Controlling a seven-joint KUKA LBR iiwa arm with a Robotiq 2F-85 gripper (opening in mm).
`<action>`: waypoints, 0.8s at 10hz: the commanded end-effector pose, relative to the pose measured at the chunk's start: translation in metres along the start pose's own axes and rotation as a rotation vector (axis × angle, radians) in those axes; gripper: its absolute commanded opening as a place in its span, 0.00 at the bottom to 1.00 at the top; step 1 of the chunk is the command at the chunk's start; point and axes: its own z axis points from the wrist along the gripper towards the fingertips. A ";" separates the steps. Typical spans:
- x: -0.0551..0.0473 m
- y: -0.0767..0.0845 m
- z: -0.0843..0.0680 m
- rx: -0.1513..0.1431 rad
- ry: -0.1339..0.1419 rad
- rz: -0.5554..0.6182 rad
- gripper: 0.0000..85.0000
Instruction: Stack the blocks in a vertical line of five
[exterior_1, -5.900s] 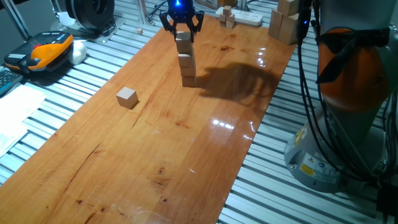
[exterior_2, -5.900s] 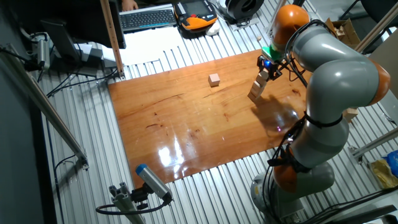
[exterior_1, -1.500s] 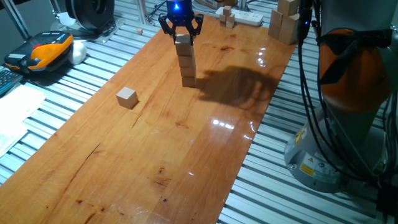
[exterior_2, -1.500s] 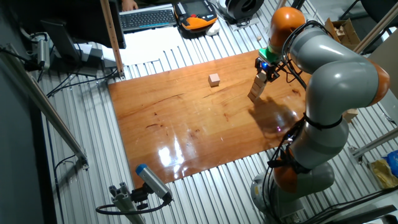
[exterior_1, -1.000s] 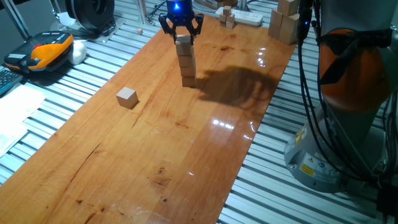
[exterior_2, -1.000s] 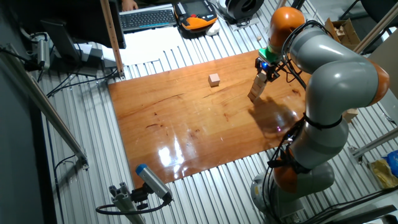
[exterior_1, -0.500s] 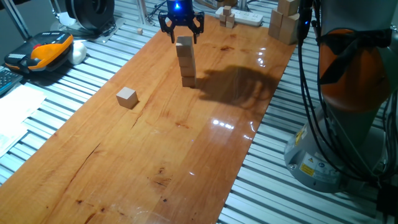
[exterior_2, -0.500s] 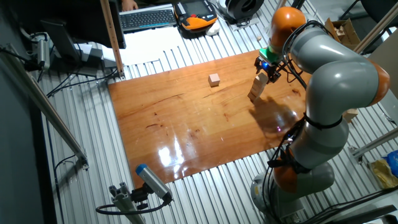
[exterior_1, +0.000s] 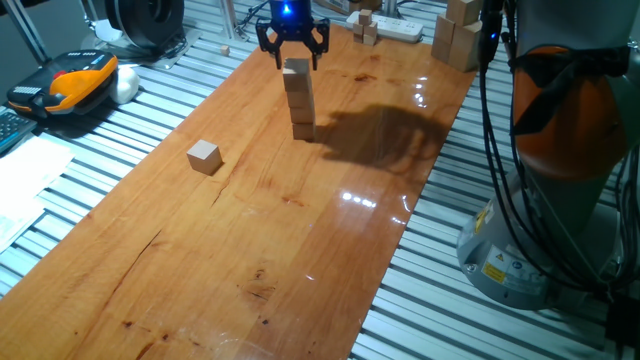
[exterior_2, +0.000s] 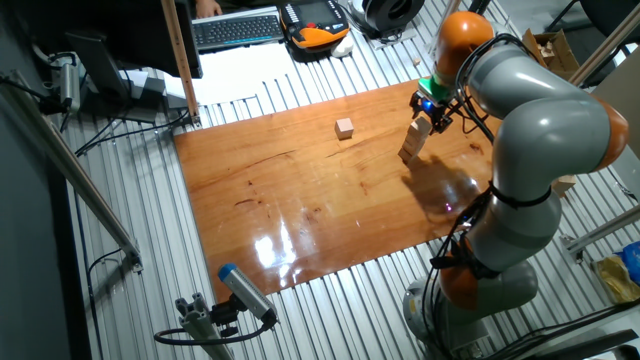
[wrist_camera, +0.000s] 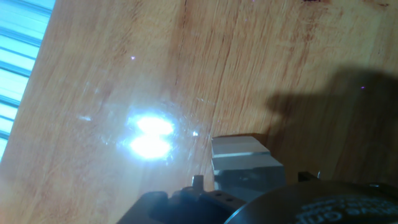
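A stack of several blocks (exterior_1: 299, 100) stands upright at the far end of the wooden table (exterior_1: 260, 250); in the other fixed view the same stack (exterior_2: 411, 146) looks slanted. My gripper (exterior_1: 296, 56) hangs right over the top block, open, its fingers spread wider than the block and not holding it. From the other side the gripper (exterior_2: 428, 113) sits at the stack's top. One loose block (exterior_1: 204, 156) lies alone to the left, also shown as the block (exterior_2: 345, 128). In the hand view the top block (wrist_camera: 239, 155) shows just below the camera.
Larger pale wooden blocks (exterior_1: 456, 38) and a white power strip (exterior_1: 396, 29) with tiny wooden pieces (exterior_1: 366, 30) lie beyond the table's far end. An orange-black device (exterior_1: 78, 80) rests left of the table. The arm's base (exterior_1: 545, 200) stands at the right.
The gripper lowered the held block onto the stack and opened its fingers. The top block stays on the stack; the loose block has not moved.
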 end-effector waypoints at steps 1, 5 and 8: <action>0.000 0.000 0.000 -0.001 0.001 -0.001 0.80; 0.000 0.000 0.000 -0.002 -0.001 -0.008 0.80; 0.000 0.000 0.000 -0.003 0.000 -0.011 0.80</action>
